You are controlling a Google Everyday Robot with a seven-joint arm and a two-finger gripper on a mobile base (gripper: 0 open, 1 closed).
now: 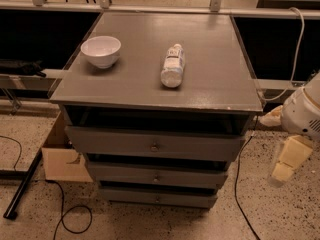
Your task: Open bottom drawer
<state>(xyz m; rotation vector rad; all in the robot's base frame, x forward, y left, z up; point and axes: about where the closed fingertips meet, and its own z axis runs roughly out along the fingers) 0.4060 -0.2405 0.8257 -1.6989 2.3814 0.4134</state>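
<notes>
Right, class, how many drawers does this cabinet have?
3, stacked: top drawer widest, middle drawer below it, bottom drawer lowest. The hand hangs right of them, touching none.
</notes>
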